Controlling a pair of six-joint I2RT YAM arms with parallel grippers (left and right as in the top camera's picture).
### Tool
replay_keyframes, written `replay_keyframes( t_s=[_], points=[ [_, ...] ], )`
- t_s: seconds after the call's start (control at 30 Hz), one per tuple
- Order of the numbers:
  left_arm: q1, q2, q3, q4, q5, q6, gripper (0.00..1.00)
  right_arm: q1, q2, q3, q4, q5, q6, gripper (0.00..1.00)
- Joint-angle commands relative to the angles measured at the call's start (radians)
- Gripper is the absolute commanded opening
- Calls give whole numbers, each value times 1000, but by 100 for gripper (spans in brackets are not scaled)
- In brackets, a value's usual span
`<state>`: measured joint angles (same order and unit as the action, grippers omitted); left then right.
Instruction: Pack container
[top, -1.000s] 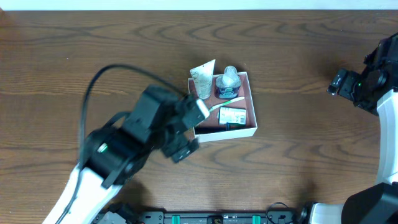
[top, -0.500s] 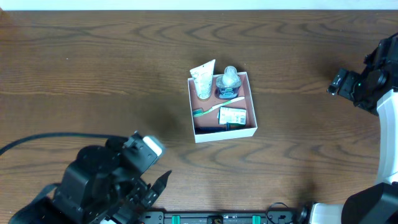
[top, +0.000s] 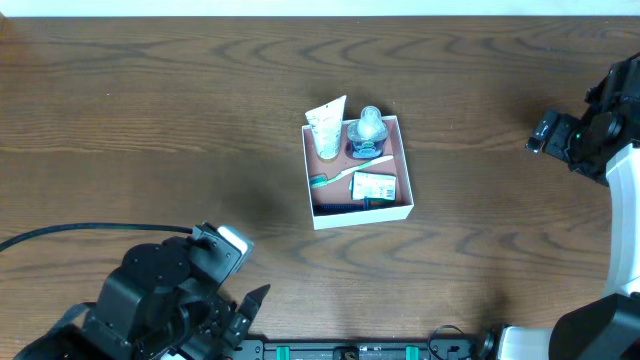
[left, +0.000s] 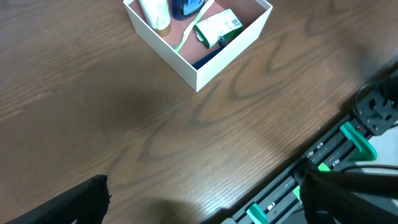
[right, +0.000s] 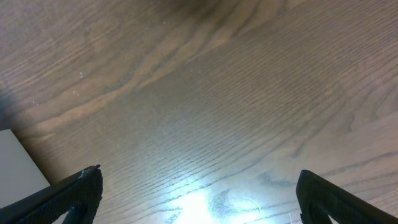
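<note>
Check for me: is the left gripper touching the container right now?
Apart. The overhead view shows the left gripper down at the front-left, with a wide stretch of table between it and the container.

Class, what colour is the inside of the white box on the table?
Reddish-brown. The inside of the container shows best in the overhead view.

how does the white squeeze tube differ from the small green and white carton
The white squeeze tube is tapered and plain; the small green and white carton is rectangular and printed. The tube pokes past the rim of the white cardboard box; the carton lies wholly within. Both rest in it.
</note>
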<state>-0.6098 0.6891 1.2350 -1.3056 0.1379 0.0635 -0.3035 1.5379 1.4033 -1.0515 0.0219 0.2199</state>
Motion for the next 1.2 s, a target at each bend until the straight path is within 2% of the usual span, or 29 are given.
replay_keyframes(
  t_s=[0.0, 0.13, 0.37, 0.7, 1.17],
  points=[
    [16, -4, -67, 53, 11, -40, 98, -4, 2, 3, 0, 0, 11, 99],
    [106, -64, -201, 201, 10, -39, 98, -4, 2, 3, 0, 0, 11, 99],
    [305, -257, -516, 585, 11, -39, 98, -4, 2, 3, 0, 0, 11, 99],
    [406, -495, -789, 1001, 11, -39, 98, -4, 2, 3, 0, 0, 11, 99],
    [554, -660, -994, 1266, 117, -43, 98, -4, 2, 3, 0, 0, 11, 99]
  ],
)
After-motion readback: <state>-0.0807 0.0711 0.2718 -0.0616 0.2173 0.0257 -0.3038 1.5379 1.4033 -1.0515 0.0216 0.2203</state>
